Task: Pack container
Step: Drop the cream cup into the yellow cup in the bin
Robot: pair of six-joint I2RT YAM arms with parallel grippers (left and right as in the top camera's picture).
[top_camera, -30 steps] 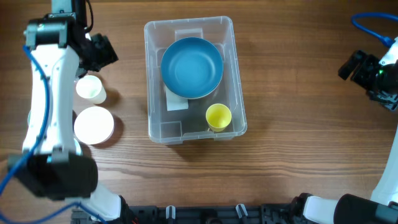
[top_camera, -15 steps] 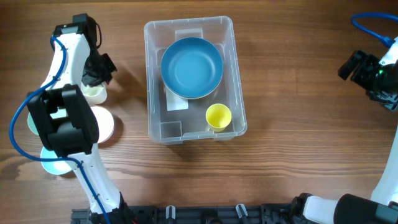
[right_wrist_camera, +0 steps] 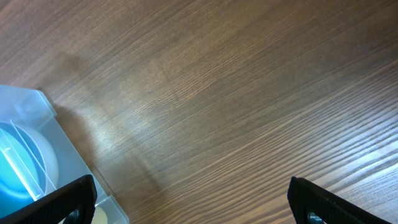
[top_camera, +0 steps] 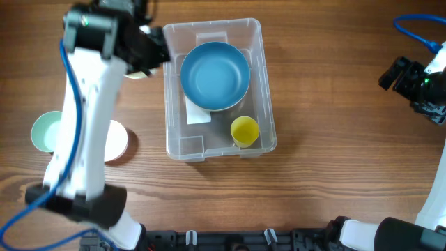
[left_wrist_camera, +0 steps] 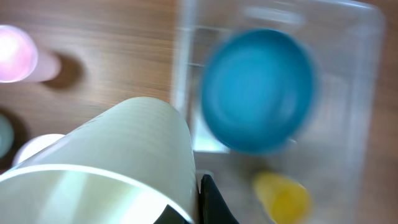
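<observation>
The container (top_camera: 212, 25) is a clear bin in the middle of the table, also in the left wrist view (left_wrist_camera: 180, 74) and the right wrist view (right_wrist_camera: 31, 118). Inside it lie a blue bowl (top_camera: 214, 75) and a yellow cup (top_camera: 244, 130). My left gripper (top_camera: 145, 50) hovers at the container's far left corner, shut on the rim of a white cup (left_wrist_camera: 124, 155), one finger (left_wrist_camera: 211, 202) outside the wall. The overhead view mostly hides that cup under the arm. Far right, my right gripper (top_camera: 411, 78) stands open with only bare table between its jaws (right_wrist_camera: 193, 205).
A white bowl (top_camera: 117, 139) and a pale mint bowl (top_camera: 47, 131) sit left of the container, partly under my left arm. A pink cup (left_wrist_camera: 15, 53) stands on the wood further left of the bin. A blue cable (top_camera: 418, 28) runs at the far right.
My left gripper shut on the white cup at the table's left, lifted it and carried it right to the container's far left corner. The right arm has not moved.
</observation>
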